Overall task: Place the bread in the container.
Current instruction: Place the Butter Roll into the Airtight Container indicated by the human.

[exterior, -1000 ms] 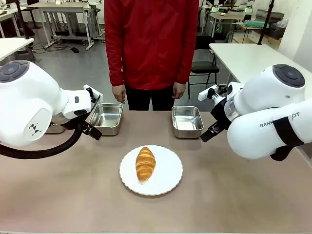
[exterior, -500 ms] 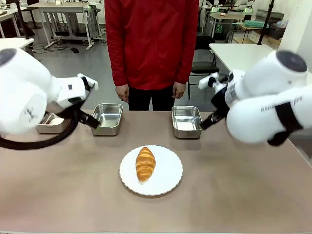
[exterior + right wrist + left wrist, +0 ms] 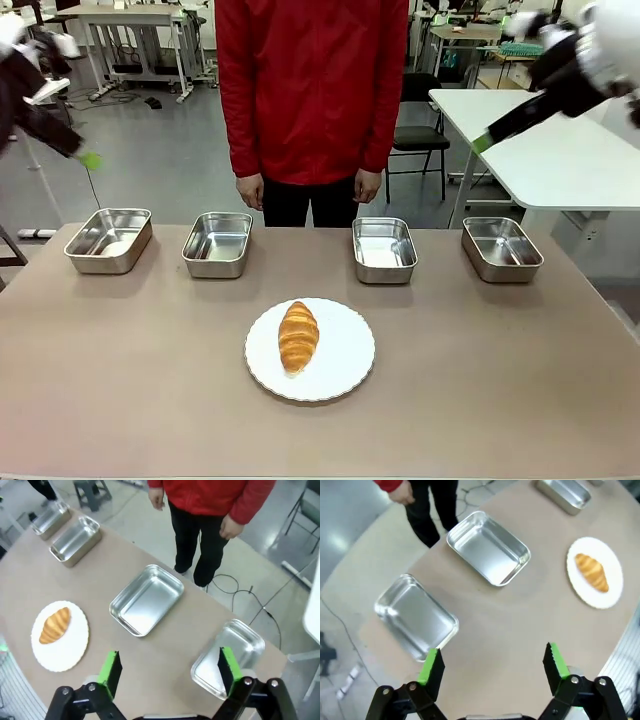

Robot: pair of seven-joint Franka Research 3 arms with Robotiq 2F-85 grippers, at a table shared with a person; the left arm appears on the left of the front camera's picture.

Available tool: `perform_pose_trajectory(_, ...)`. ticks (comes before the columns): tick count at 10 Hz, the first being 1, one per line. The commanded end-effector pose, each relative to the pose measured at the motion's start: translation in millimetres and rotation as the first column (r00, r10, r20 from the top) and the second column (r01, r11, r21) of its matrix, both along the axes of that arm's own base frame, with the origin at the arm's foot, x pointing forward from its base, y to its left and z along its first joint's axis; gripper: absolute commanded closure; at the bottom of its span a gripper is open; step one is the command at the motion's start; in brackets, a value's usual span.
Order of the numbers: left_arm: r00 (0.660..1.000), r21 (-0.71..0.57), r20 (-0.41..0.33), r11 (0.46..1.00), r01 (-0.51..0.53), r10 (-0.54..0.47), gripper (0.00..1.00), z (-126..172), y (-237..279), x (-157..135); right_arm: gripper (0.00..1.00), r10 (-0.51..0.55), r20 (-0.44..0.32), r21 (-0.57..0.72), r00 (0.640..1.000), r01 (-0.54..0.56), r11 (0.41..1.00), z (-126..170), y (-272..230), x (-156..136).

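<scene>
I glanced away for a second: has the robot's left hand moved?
Yes. The left hand has lifted up and away to the left; it was low beside the second pan from the left, now high, far left of it.

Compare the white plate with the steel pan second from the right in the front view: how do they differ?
The plate is round, white and nearly flat; the pan is rectangular, shiny steel, with raised walls. The plate holds the croissant; the pan is empty. Both rest flat on the table.
</scene>
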State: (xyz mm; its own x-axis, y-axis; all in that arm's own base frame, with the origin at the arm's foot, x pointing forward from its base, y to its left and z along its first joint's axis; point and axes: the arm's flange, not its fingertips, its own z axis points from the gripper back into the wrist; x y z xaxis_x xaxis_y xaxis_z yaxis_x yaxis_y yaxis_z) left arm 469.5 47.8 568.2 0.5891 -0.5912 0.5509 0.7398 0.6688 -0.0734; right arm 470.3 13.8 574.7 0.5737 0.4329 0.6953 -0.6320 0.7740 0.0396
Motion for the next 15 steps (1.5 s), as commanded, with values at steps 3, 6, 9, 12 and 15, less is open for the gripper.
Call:
perform_pose_trajectory(3,0.978,-0.038,0.132,0.985,0.166,-0.16,0.0,-16.0,43.7,30.0,0.0,0.125,0.075,0.052,0.989,-0.129,0.99,-26.2,-56.7,-6.9)
perform_pose_trajectory(6,0.991,-0.039,0.043,0.99,0.132,-0.13,0.0,-1.6,48.8,23.0,0.0,0.033,0.024,0.062,0.999,-0.034,0.997,-3.4,-68.3,-2.8)
perform_pose_trajectory(9,0.988,-0.105,0.13,0.99,0.095,-0.081,0.0,0.6,77.5,36.2,0.0,0.065,0.094,0.053,0.994,-0.07,0.996,8.6,-113.5,5.7)
perform_pose_trajectory(12,0.982,-0.162,0.173,0.982,0.1,-0.071,0.0,3.9,96.8,27.6,0.0,0.058,0.145,0.124,0.988,-0.076,0.989,7.1,-154.9,2.9)
perform_pose_trajectory(15,0.976,-0.242,0.219,0.968,0.071,-0.017,0.0,12.2,134.8,18.1,0.0,0.016,0.182,0.135,0.983,-0.041,0.99,-0.6,-188.1,-4.9)
